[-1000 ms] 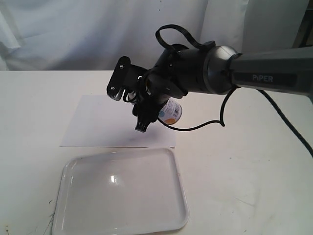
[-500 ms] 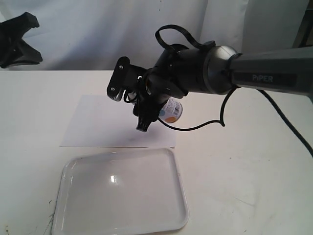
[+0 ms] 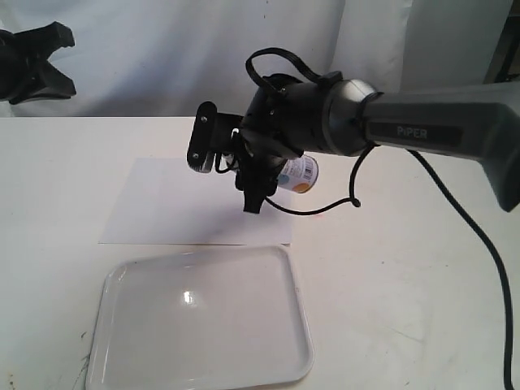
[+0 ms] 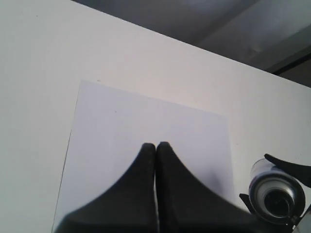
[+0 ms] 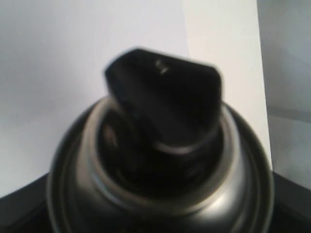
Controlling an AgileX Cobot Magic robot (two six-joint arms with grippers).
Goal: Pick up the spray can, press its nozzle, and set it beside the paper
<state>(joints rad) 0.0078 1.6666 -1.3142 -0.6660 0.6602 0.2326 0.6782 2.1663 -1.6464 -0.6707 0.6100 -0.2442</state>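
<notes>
Shifted up and right, right end effector clasps spray can near paper; left end effector fully closed

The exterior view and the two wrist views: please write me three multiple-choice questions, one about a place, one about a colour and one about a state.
1. In the exterior view, where is the tray?
A. Below the paper in the picture.
B. Above it.
C. At the far right edge.

2. What colour is the nozzle?
A. Red.
B. White.
C. Black.

3. In what state is the spray can?
A. Lying in the tray.
B. Held by the right gripper, off the table.
C. Standing on the paper.

Answers:
1 A: the tray fills the lower part and the paper lies above it.
2 C: the right wrist view shows it black.
3 B: black fingers flank the can, and it hangs clear of the table.
</notes>
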